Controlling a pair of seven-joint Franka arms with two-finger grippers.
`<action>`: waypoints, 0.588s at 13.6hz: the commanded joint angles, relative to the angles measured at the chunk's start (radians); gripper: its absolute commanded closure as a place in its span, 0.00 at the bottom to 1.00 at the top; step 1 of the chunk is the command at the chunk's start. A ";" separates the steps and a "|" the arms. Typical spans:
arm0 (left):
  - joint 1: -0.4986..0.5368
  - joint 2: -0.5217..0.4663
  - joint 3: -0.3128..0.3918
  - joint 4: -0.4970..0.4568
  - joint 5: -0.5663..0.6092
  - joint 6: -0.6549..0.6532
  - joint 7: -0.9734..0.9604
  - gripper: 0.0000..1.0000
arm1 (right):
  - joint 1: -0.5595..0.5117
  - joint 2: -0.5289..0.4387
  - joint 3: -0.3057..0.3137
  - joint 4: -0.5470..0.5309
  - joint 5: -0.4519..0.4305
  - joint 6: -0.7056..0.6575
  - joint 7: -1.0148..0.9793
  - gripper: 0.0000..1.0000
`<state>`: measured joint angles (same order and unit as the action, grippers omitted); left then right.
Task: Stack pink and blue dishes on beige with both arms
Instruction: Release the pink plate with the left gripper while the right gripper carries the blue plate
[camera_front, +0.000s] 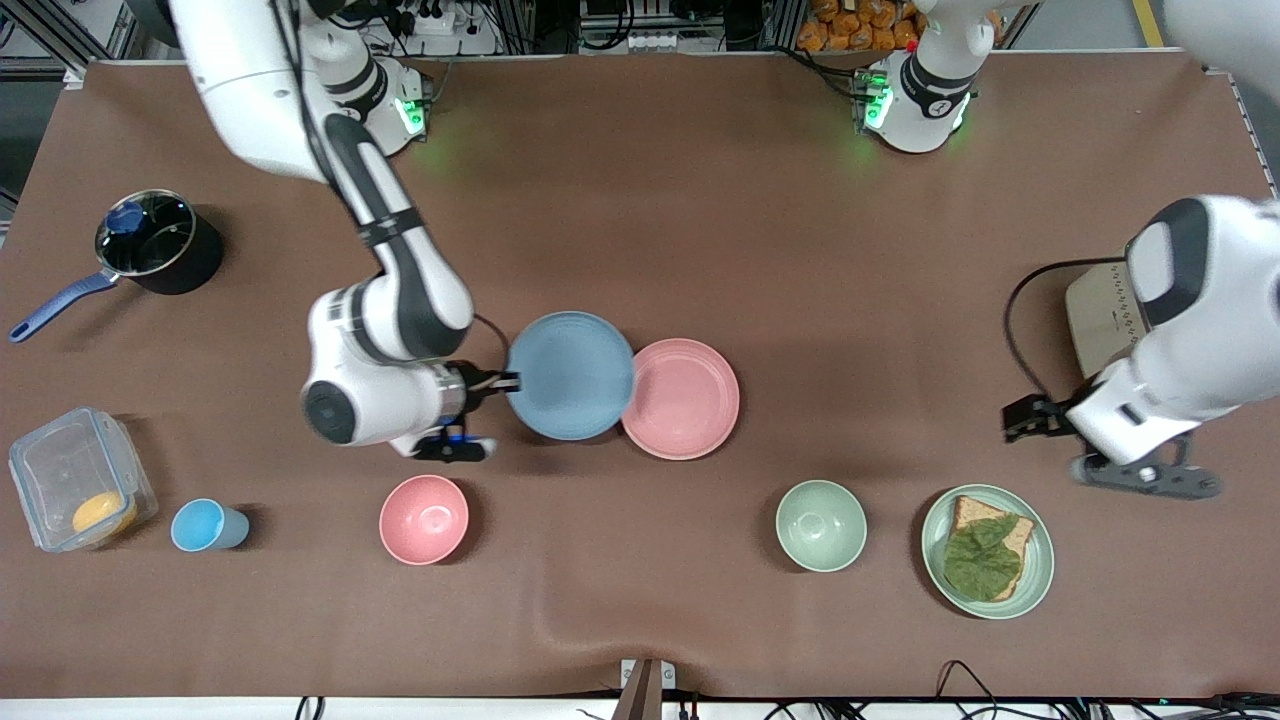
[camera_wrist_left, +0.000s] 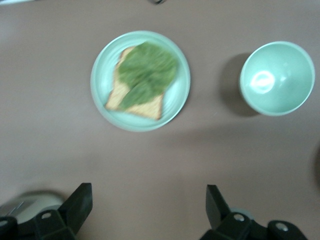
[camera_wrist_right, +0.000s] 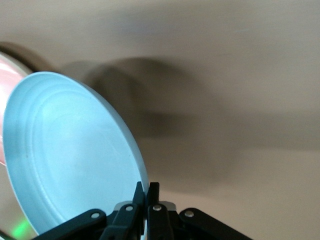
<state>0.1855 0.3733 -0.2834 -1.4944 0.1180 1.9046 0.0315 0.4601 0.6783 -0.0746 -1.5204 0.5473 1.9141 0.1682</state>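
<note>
Right tool (camera_front: 503, 381) was clamped on the rim of the blue plate (camera_front: 571, 375) (lifted, its edge overlapping the pink plate (camera_front: 682, 398) mid-counter (camera_front: 700, 220)). Left tool (camera_wrist_left: 147, 210) was wide open, empty, over bare counter near the green plate (camera_wrist_left: 105, 85) with toast.

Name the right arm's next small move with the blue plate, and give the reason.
Probably carry it a little farther over the pink plate and lower it. The right claw pinches the blue plate by its rim, held up and only overlapping the pink plate's edge. The left claw waits open near the green plate.
</note>
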 joint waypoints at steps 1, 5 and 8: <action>0.009 -0.121 -0.011 -0.024 -0.049 -0.135 0.004 0.00 | 0.069 0.041 -0.014 0.035 0.113 0.066 0.030 1.00; -0.010 -0.269 0.044 -0.062 -0.150 -0.245 0.021 0.00 | 0.138 0.078 -0.016 0.037 0.239 0.157 0.028 1.00; -0.150 -0.315 0.147 -0.101 -0.153 -0.227 0.038 0.00 | 0.152 0.093 -0.016 0.051 0.255 0.195 0.028 1.00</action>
<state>0.1108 0.1016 -0.1942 -1.5359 -0.0177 1.6558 0.0505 0.6033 0.7467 -0.0762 -1.5077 0.7692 2.1065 0.1876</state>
